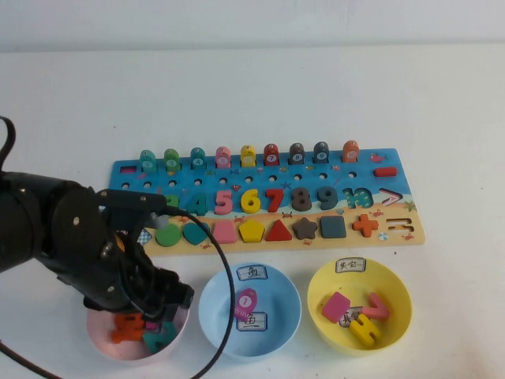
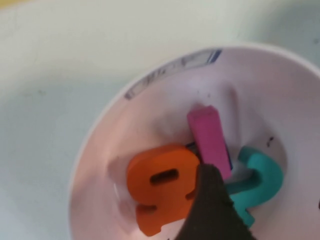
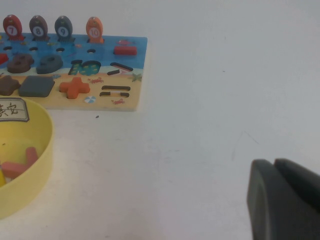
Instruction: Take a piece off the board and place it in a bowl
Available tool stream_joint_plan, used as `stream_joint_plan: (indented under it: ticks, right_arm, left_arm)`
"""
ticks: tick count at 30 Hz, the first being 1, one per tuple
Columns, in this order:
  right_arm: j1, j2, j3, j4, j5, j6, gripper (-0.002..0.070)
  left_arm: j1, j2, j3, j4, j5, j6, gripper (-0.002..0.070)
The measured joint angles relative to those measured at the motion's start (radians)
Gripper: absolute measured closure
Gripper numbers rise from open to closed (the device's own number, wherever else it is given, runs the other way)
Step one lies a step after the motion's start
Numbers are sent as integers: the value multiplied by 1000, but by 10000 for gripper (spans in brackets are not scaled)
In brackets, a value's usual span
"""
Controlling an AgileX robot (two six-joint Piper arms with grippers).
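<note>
The teal numeral "2" (image 1: 160, 338) lies flat inside the pink bowl (image 1: 96, 332) at the front left; in the left wrist view the numeral (image 2: 260, 182) rests beside a pink bar (image 2: 210, 142) and an orange numeral (image 2: 160, 187). My left gripper (image 1: 164, 309) hovers just over that bowl (image 2: 150, 85), open; only one dark finger (image 2: 212, 202) shows, next to the "2" without holding it. The board (image 1: 126, 170) lies across the middle of the table. My right gripper (image 3: 280, 167) is shut and empty above bare table right of the board (image 3: 127, 102); it is out of the high view.
A light blue bowl (image 1: 211, 312) with a pink fish peg stands next to the pink bowl. A yellow bowl (image 1: 400, 294) with several pieces stands to its right and also shows in the right wrist view (image 3: 44, 150). My left arm's cable loops over the blue bowl's left rim.
</note>
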Motion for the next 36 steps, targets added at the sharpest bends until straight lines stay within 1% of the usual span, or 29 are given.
stream_joint_plan:
  ticks: [5,8,11,15,20,23,25,28,32,36]
  right_arm:
    - [0,0,0,0,0,0,694]
    - [0,0,0,0,0,0,694]
    - [0,0,0,0,0,0,694]
    - [0,0,0,0,0,0,694]
    - [0,0,0,0,0,0,694]
    - [0,0,0,0,0,0,694]
    - [0,0,0,0,0,0,694]
    - [0,0,0,0,0,0,694]
    - [0,0,0,0,0,0,694]
    - [0,0,0,0,0,0,694]
  left_arm:
    - [0,0,-61,-2,42,2,281]
    - [0,0,-103,8,88,2,295]
    - [0,0,-140,40,118,2,363]
    - [0,0,-177,92,126,2,490]
    - [0,1,-225,115,143,6,561]
    - [0,1,-235,115,145,6,625]
    - [0,1,-235,115,143,6,655]
    - [0,1,-235,115,133,6,672]
    - [0,-31,-235,115,104,32,676]
    - [0,-161,-215,121,40,43,676]
